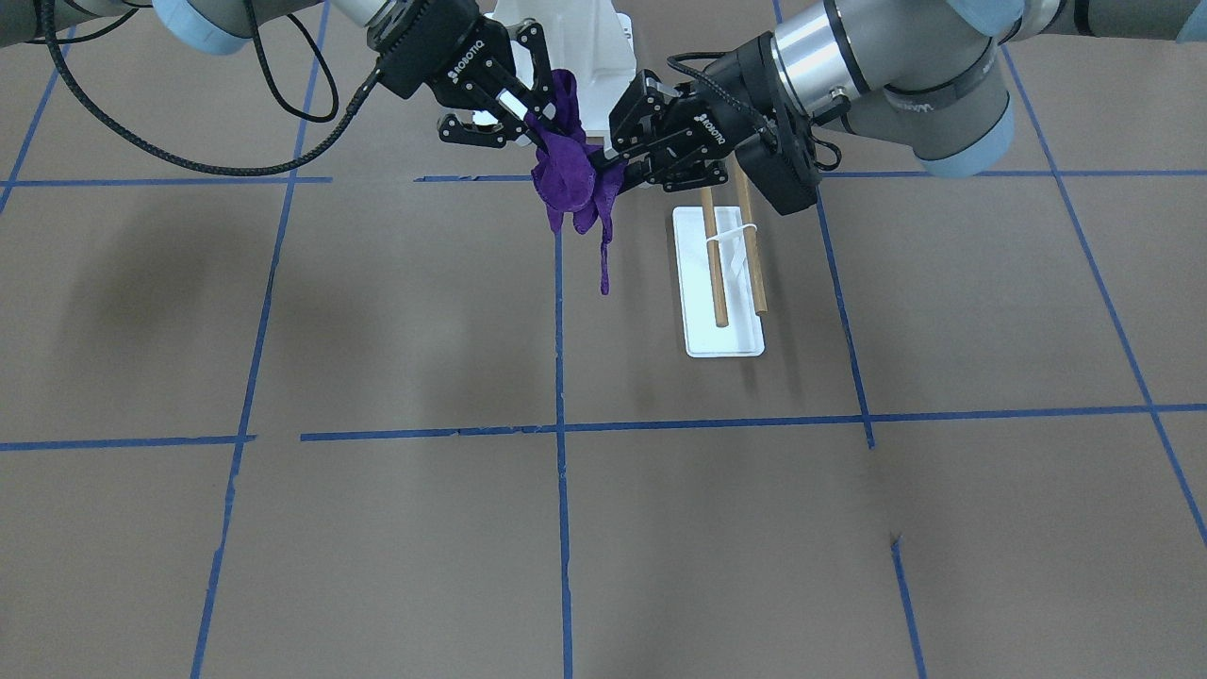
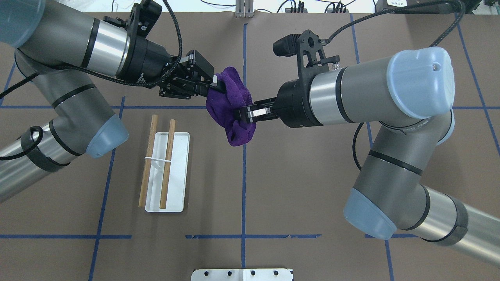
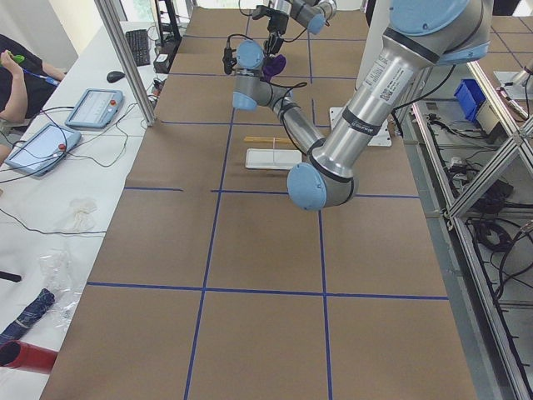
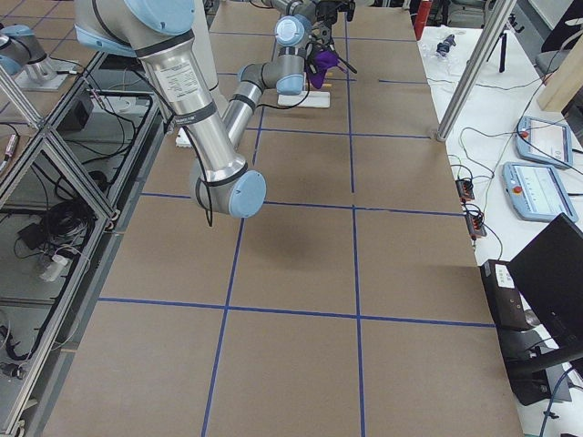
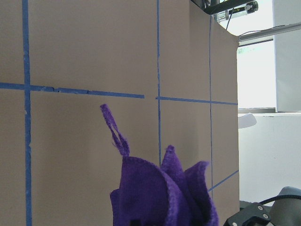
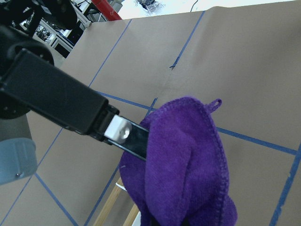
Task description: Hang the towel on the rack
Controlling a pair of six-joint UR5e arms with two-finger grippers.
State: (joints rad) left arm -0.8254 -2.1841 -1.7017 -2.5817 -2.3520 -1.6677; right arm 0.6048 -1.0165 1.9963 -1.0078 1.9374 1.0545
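A bunched purple towel (image 2: 228,101) hangs in the air between both grippers, with a loop dangling from it (image 1: 603,269). My left gripper (image 2: 217,85) is closing on its far upper part. My right gripper (image 2: 241,114) is shut on its near side. In the front view the left gripper (image 1: 603,170) is on the right of the towel (image 1: 566,184) and the right gripper (image 1: 539,121) is on the left. The rack (image 2: 177,171), a white base plate with two brown dowels (image 2: 168,164), stands on the table to the left of the towel, below my left arm; it also shows in the front view (image 1: 726,344). The towel fills the bottom of the left wrist view (image 5: 155,193) and of the right wrist view (image 6: 188,160).
A white metal pedestal with bolt holes (image 2: 242,274) sits at the near table edge. Blue tape lines (image 2: 243,187) cross the brown table. The left gripper's finger (image 6: 127,136) shows in the right wrist view, entering the towel. An operator and tablets (image 3: 42,146) are beyond the table's far side.
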